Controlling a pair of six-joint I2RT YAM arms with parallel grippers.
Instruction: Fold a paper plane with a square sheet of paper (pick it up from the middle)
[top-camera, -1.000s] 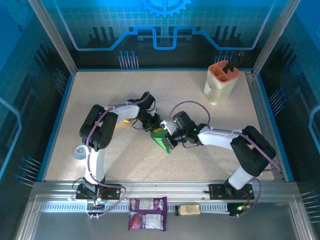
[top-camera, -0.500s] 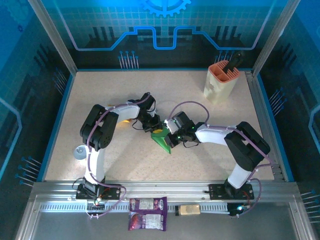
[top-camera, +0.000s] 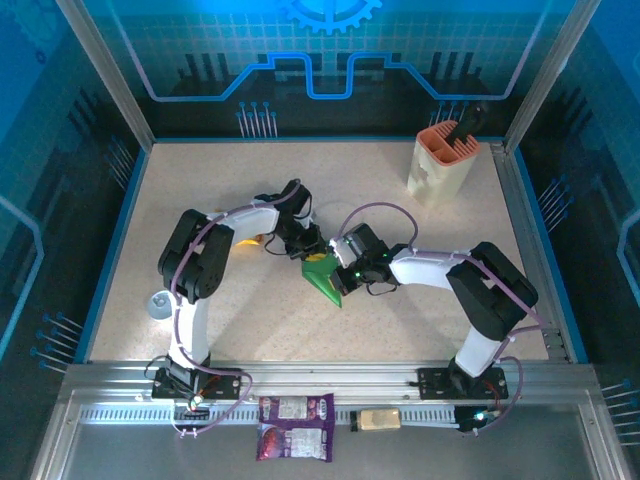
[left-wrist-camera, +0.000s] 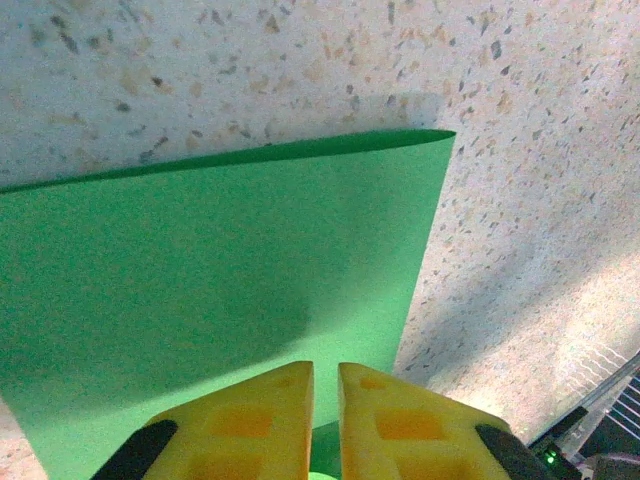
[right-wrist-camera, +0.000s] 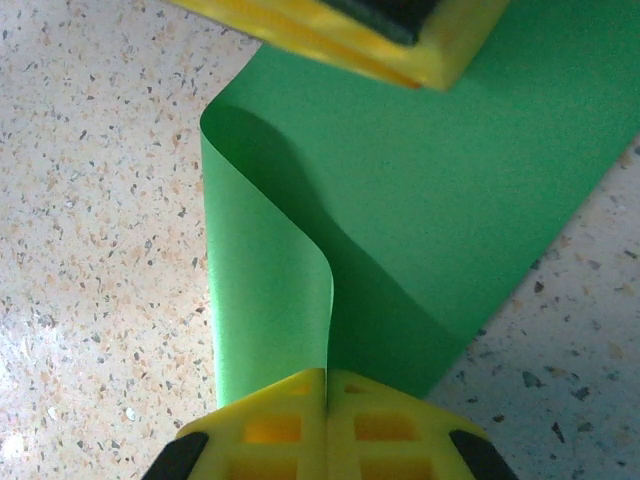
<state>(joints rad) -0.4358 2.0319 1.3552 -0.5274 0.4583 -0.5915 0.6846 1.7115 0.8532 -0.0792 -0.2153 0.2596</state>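
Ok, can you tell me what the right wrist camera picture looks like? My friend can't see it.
The yellow-fingered right gripper pinches shut on the near edge of a green sheet of paper, which curls up into a loose fold. The left gripper, also yellow, holds the sheet at the top of the picture, and a speckled table lies underneath.

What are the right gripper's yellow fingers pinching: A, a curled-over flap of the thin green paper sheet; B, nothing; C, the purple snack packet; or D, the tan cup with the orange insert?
A: the right wrist view shows the right gripper shut on a curled-over flap of the thin green paper sheet.
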